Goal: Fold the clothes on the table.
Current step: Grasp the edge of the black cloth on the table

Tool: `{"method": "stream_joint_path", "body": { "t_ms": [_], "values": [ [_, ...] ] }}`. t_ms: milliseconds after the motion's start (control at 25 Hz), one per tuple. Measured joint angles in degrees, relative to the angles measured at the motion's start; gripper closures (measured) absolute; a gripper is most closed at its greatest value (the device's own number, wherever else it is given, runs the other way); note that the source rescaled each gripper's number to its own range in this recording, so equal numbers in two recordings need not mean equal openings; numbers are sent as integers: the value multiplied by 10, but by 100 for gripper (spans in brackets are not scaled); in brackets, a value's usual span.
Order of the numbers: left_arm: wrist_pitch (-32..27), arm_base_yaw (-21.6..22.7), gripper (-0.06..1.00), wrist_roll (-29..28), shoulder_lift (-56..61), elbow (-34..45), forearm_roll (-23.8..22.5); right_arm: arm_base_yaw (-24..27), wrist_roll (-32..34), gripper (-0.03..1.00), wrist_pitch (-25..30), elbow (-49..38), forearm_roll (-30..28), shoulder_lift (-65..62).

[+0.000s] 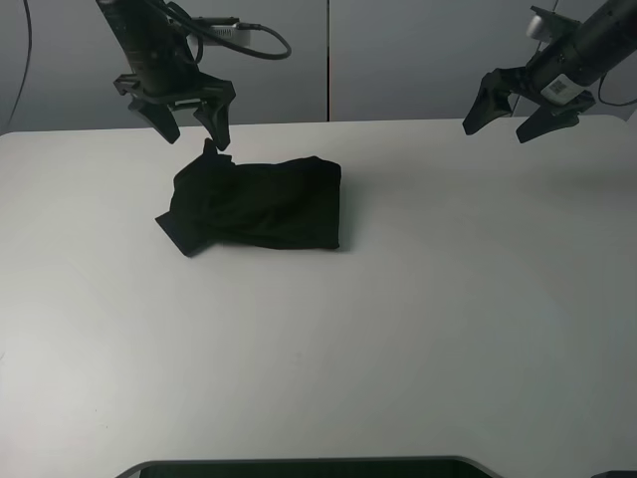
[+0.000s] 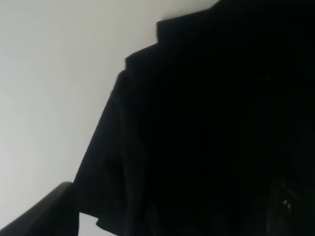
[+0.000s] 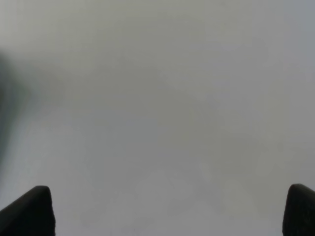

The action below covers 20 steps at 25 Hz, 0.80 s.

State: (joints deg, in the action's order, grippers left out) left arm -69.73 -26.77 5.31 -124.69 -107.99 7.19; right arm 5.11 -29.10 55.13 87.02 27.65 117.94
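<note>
The clothes (image 1: 261,205) are a black shirt lying bunched and folded on the white table (image 1: 398,319), left of centre toward the back. Its print is hidden. My left gripper (image 1: 193,127) hangs open just above the shirt's far left corner, fingers spread and nothing between them. In the left wrist view the black clothes (image 2: 211,128) fill most of the picture, with one fingertip (image 2: 44,211) showing beside the cloth. My right gripper (image 1: 498,124) is open and raised over the table's far right, well away from the shirt; its fingertips (image 3: 29,211) frame bare tabletop.
A grey wall with a vertical seam (image 1: 328,60) stands behind the table. A dark edge (image 1: 299,468) runs along the near side of the table. Cables (image 1: 249,40) loop off the left arm.
</note>
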Motion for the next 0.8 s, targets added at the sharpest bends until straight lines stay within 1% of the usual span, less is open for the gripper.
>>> {"method": "stream_joint_path", "body": {
  "t_ms": [80, 280, 360, 480, 600, 720, 800],
  "values": [
    [0, -9, -5, 4, 7, 0, 2, 0, 0, -3, 0, 0, 0, 0],
    [0, -55, -5, 21, 10, 0, 6, 0, 0, -3, 1, 0, 0, 0],
    [0, -65, -5, 22, 3, 0, 12, 0, 0, -3, 4, 0, 0, 0],
    [-1, -65, -5, 22, -19, 0, 17, 0, 2, -3, 17, 0, 9, 0],
    [-1, -65, -5, 15, -42, 0, -3, 0, 4, -3, 27, 0, 19, 0],
    [-1, -65, -5, 9, -50, 0, -34, 0, 4, -3, 36, 0, 21, 0],
    [-1, -65, -5, 9, -54, 0, -43, 0, 5, -3, 42, 0, 21, 0]
  ]
}}
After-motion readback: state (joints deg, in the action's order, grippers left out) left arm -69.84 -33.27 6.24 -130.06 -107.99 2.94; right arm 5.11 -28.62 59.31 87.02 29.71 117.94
